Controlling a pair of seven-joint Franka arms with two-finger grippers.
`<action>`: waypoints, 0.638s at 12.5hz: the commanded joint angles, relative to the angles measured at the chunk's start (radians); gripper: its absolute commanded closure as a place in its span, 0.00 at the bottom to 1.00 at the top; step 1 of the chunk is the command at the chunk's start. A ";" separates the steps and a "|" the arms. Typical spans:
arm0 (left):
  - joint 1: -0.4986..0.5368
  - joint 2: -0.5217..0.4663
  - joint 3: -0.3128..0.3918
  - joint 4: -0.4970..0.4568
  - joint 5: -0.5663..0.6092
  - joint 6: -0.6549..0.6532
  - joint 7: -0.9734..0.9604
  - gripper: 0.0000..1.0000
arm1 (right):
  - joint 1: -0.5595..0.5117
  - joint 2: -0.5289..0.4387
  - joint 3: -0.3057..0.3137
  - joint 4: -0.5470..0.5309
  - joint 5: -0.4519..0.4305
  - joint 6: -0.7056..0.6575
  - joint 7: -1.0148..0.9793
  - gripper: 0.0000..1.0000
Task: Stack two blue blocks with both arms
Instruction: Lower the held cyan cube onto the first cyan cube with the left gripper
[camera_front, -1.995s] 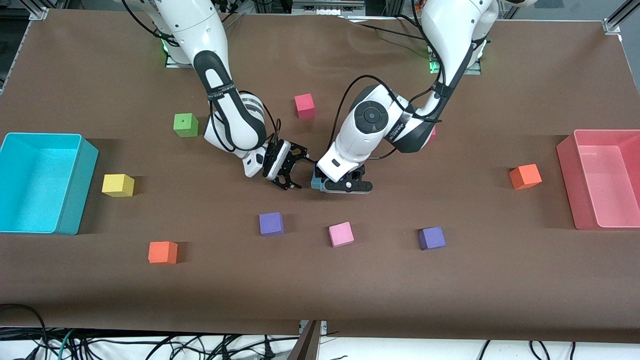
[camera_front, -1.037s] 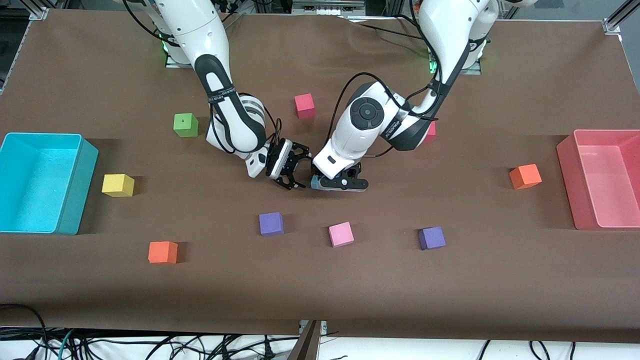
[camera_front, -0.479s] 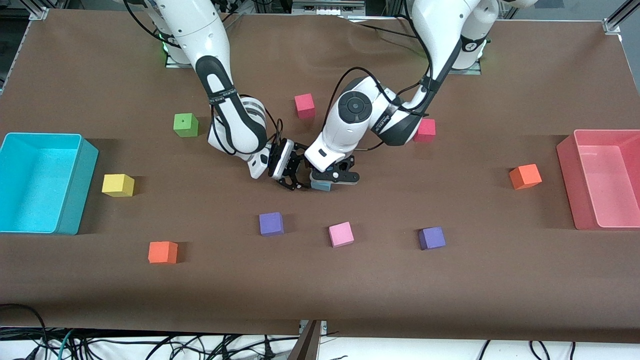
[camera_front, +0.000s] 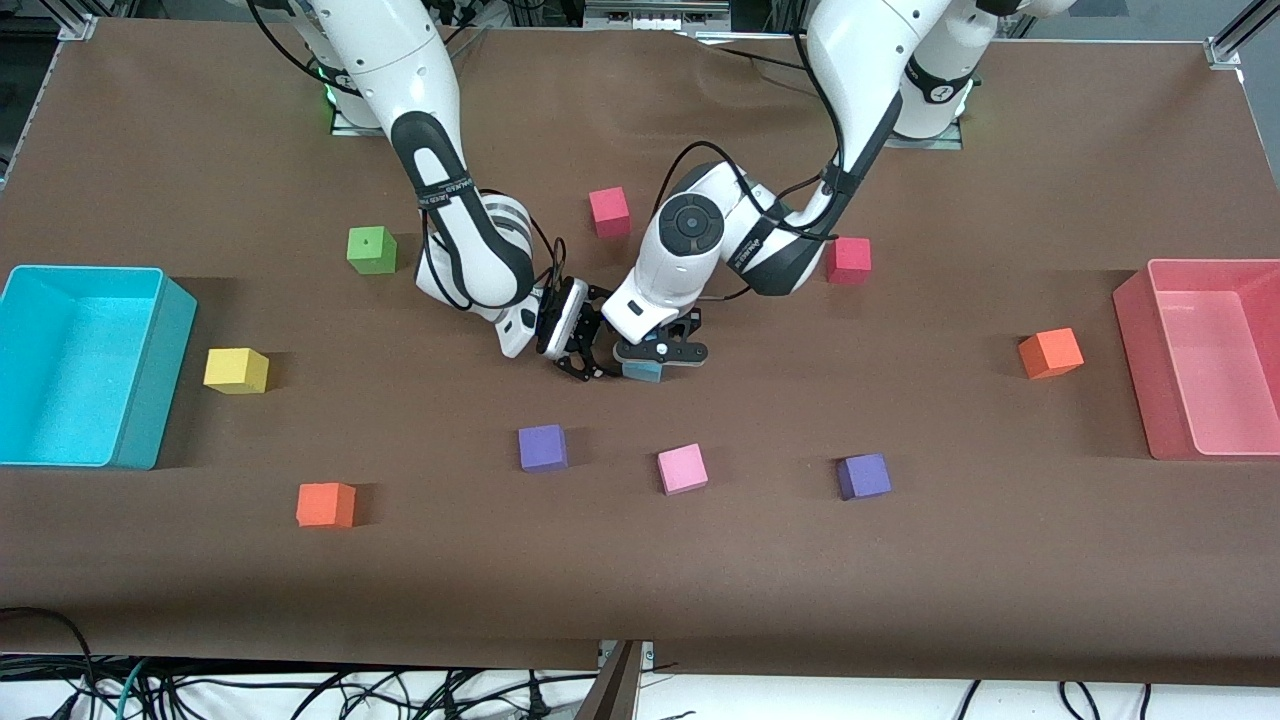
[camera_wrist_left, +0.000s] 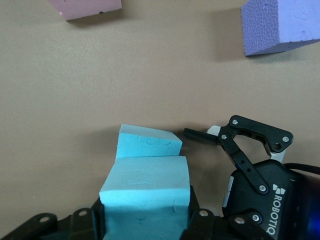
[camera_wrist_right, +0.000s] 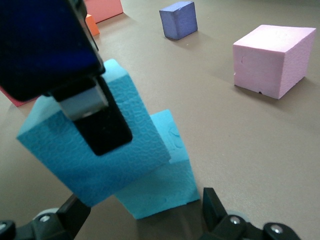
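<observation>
while the cyan bin (camera_front: 150, 375) and pink bin (camera_front: 1135, 365) held no cubes, the left gripper (camera_front: 660, 355) clenched one blue block (camera_wrist_left: 145, 197) over the other blue block (camera_wrist_left: 149, 143) mid-table; the right gripper (camera_front: 583, 347) stood released beside them.

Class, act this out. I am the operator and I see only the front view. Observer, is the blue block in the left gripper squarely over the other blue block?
Observer: No. The left wrist view shows the held blue block offset from the lower blue block, covering only part of it.
Operator: Is it level?
Observer: No. The right wrist view shows it tilted in the left gripper.
Operator: And the right gripper?
Observer: The right gripper has its fingers open, pointing at the lower blue block without gripping it.
</observation>
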 joint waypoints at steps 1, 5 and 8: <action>-0.016 0.016 0.015 0.017 0.026 -0.004 -0.024 1.00 | -0.007 0.013 0.003 0.018 0.024 -0.010 -0.024 0.01; -0.016 0.025 0.029 0.033 0.023 -0.003 -0.024 0.25 | -0.007 0.012 0.003 0.018 0.022 -0.010 -0.019 0.01; -0.016 0.025 0.038 0.041 0.018 -0.003 -0.027 0.07 | -0.011 0.007 0.003 0.015 0.019 -0.011 -0.021 0.01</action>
